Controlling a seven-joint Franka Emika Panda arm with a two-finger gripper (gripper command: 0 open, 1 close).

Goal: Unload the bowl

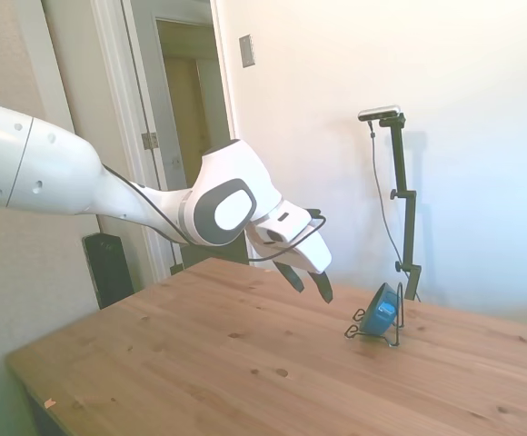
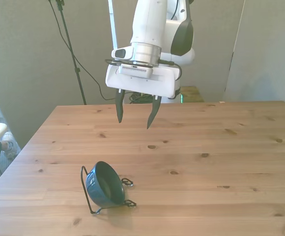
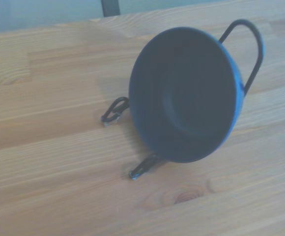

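Observation:
The small blue bowl [image 2: 104, 184] stands on edge in a thin black wire rack [image 2: 89, 196] near the table's front edge, at the front view's left. In the side view the bowl [image 1: 381, 312] leans in the rack [image 1: 372, 331] at the table's far side. The wrist view shows the bowl's dark inside [image 3: 184, 93] with a wire loop of the rack [image 3: 253, 44] behind it. My gripper [image 2: 134, 115] hangs open in the air above the table, short of the bowl and tilted toward it, with nothing between its fingers. In the side view the gripper [image 1: 309, 280] is left of the bowl.
The wooden table [image 2: 206, 162] stretches wide to the front view's right of the rack. A wall stands close behind the table's far edge in the side view, and an open doorway [image 1: 195, 136] lies at the back left.

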